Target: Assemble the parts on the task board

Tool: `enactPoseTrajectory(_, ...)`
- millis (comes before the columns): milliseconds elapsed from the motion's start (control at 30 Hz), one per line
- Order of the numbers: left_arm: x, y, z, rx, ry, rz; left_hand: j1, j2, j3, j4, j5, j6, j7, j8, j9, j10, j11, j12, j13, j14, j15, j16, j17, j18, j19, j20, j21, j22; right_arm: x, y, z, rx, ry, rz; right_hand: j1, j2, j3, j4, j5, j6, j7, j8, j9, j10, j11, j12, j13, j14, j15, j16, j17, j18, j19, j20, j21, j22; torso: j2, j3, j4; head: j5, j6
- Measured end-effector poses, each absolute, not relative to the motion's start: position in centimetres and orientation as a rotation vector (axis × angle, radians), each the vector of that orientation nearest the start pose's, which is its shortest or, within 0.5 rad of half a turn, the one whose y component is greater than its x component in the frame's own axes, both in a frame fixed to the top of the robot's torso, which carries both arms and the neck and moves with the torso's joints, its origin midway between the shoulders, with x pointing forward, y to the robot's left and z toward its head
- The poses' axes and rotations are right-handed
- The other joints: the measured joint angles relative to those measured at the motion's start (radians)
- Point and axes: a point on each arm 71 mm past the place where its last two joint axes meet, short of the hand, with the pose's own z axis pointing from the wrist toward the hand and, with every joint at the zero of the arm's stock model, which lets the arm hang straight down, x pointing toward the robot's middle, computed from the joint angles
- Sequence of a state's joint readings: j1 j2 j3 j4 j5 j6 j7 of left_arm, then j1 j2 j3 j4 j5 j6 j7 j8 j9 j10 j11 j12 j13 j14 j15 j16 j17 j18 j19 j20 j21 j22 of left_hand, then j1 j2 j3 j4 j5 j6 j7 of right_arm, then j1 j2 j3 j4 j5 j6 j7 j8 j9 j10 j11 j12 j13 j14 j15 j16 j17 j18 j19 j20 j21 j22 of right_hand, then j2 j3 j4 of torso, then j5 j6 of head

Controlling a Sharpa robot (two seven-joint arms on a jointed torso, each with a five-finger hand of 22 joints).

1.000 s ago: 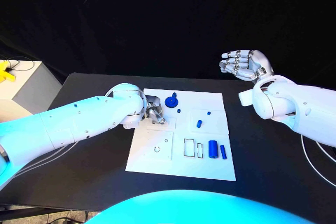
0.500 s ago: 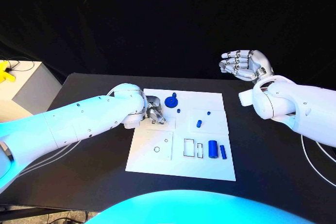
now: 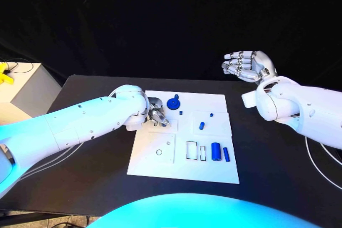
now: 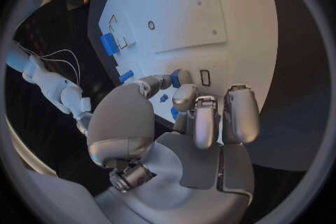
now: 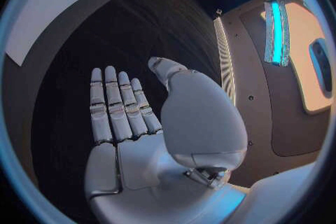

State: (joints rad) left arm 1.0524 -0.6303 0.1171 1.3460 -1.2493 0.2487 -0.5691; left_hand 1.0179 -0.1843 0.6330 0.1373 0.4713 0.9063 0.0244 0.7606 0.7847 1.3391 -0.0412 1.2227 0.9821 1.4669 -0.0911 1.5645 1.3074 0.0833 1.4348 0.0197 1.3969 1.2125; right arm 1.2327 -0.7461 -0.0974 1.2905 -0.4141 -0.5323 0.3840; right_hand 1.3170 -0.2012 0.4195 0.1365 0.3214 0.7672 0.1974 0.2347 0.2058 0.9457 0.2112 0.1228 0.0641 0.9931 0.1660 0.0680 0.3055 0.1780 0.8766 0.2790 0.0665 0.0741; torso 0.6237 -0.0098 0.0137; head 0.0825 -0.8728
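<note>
A black worktop [image 3: 93, 154] fills the lower part of the head view, its surface matte and dark. Behind it hangs a black curtain [image 3: 143, 30] in soft folds, closing off the far side. At the left edge stands a pale box-shaped cabinet [image 3: 21, 92], just beside the worktop's corner, with a small yellow object [image 3: 6, 73] on top. Cool bluish light falls across the scene.
</note>
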Motion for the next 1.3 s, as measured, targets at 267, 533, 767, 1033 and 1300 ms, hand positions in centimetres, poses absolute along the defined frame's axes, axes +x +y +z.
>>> enactPoseTrajectory(267,49.1,16.4,-26.1,-0.088,2.383,-0.353,-0.008,-0.008,-0.083,0.042,-0.015,0.008,-0.004,-0.012,-0.007,0.0,0.0,-0.008,-0.004,0.0,0.0,0.0,0.0,0.0,0.0,0.0,-0.004,-0.004,53.0,-23.5,-18.5,0.696,1.354,1.126,-0.004,0.004,0.0,0.0,0.0,0.0,0.0,0.0,0.0,0.0,0.0,0.0,0.0,0.0,0.0,0.0,-0.001,0.0,0.0,0.0,0.0,0.0,0.0,-0.0016,0.0012,-0.002,0.0)
enactPoseTrajectory(533,48.7,16.7,-26.0,-0.082,2.385,-0.358,-0.012,-0.012,-0.138,0.078,-0.029,0.011,-0.004,-0.016,-0.01,-0.008,0.0,-0.015,-0.009,0.0,0.0,0.0,0.0,0.0,0.0,0.0,-0.008,-0.007,52.9,-23.6,-18.7,0.7,1.358,1.125,-0.004,0.004,0.0,0.0,0.0,0.0,0.0,-0.004,-0.001,0.0,0.0,-0.004,0.0,-0.004,0.004,0.0,-0.002,0.0,0.0,0.0,0.0,-0.001,-0.001,-0.0021,0.0011,-0.001,0.0)
enactPoseTrajectory(767,48.8,17.0,-24.8,-0.095,2.361,-0.38,-0.009,-0.017,-0.178,0.118,-0.041,0.007,0.0,-0.02,-0.011,-0.019,0.004,-0.027,-0.026,0.0,0.0,-0.004,0.0,0.0,0.0,0.0,-0.012,-0.011,52.8,-23.7,-18.9,0.703,1.362,1.123,-0.004,0.004,-0.003,-0.003,0.0,0.0,0.0,-0.004,-0.002,0.0,0.0,-0.008,0.0,-0.004,0.004,0.0,-0.008,0.0,0.0,0.0,0.0,-0.004,-0.001,-0.0023,0.0008,-0.001,0.0)
enactPoseTrajectory(1033,49.3,17.2,-23.1,-0.113,2.323,-0.405,-0.005,-0.022,-0.216,0.153,-0.109,0.0,0.007,-0.02,-0.011,-0.028,0.006,-0.03,-0.035,0.0,0.0,-0.004,0.0,0.0,0.0,0.0,-0.016,-0.016,52.8,-23.7,-19.0,0.704,1.364,1.122,-0.007,0.007,-0.003,-0.003,0.0,0.004,0.004,-0.004,-0.003,0.003,0.003,-0.013,0.0,-0.007,0.007,0.0,-0.013,0.0,-0.005,0.005,0.0,-0.008,0.0,-0.0012,-0.0005,-0.004,0.0)
enactPoseTrajectory(1300,49.8,17.2,-21.6,-0.126,2.297,-0.435,-0.005,-0.022,-0.243,0.155,-0.175,-0.004,0.011,-0.023,-0.011,-0.039,0.009,-0.043,-0.051,0.0,0.0,-0.009,0.0,0.0,-0.001,0.001,-0.023,-0.026,52.8,-23.8,-19.1,0.705,1.365,1.121,-0.009,0.009,-0.006,-0.006,0.0,0.004,0.004,-0.008,-0.004,0.003,0.003,-0.013,0.0,-0.007,0.007,0.0,-0.016,0.0,-0.013,0.005,0.0,-0.009,0.001,-0.0004,-0.0012,-0.007,0.0)
